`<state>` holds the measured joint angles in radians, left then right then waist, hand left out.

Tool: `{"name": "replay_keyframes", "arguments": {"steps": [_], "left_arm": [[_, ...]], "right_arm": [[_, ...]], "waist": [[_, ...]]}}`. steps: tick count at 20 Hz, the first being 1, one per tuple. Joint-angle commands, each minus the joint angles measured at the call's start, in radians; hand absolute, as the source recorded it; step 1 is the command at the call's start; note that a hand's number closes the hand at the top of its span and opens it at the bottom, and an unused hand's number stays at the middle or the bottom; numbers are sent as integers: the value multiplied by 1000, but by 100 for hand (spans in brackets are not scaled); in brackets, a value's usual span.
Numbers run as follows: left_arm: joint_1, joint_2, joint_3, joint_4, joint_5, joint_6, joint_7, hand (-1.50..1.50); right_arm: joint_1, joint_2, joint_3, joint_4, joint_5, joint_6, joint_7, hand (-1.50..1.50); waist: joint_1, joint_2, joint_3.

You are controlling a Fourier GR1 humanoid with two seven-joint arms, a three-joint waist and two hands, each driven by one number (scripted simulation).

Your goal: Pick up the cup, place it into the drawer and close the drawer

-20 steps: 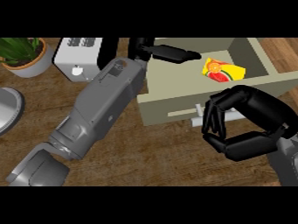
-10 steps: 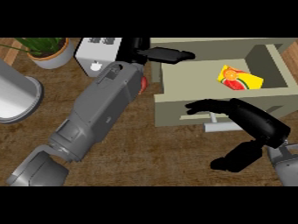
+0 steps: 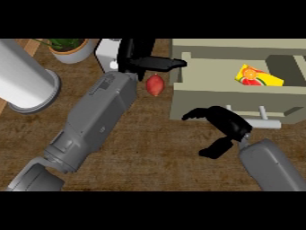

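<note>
The cup [image 3: 257, 77], yellow with red and orange print, lies on its side inside the open beige drawer [image 3: 208, 76], towards its right. My left hand [image 3: 144, 61] reaches over the counter to the drawer's left wall, fingers straight, holding nothing. In front of the drawer, my right hand [image 3: 227, 127] has its relaxed fingers against the drawer front just left of the silver handle [image 3: 262, 119], thumb hanging down, nothing in its grasp.
A red-orange sweet potato [image 3: 155, 84] lies on the wooden counter [image 3: 155, 152] by the drawer's left side. A white toaster [image 3: 108, 55] and a potted plant [image 3: 69, 47] stand at the back, and a tall white cylinder [image 3: 17, 81] at the left.
My right hand has uncurled and come up to the drawer front by the handle. The view has shifted, so the drawer now sits further right. The cup stays in the drawer.
</note>
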<state>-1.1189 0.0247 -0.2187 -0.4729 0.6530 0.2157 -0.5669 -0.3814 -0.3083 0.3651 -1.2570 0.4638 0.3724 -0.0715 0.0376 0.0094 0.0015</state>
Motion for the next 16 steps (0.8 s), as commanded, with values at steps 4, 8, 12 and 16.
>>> {"name": "replay_keyframes", "arguments": {"steps": [4, 8, 12, 16], "left_arm": [[115, 69, 6, -102, 12, -74, 22, -150], [168, 77, -12, -150, 7, -94, 22, -150], [197, 103, -19, -196, 9, -119, 45, -150], [222, 156, -12, -219, 17, -171, 58, -150]], "right_arm": [[-197, 24, -78, 450, 69, -119, -209, 150], [-290, 13, -171, 574, 35, -181, -302, 150], [-407, -2, -254, 678, 4, -219, -324, 150], [-512, -63, -322, 759, -16, -242, -320, 150]], "waist": [[47, 1, 2], [83, 9, 4], [100, 14, 4], [132, 28, 5]]}}
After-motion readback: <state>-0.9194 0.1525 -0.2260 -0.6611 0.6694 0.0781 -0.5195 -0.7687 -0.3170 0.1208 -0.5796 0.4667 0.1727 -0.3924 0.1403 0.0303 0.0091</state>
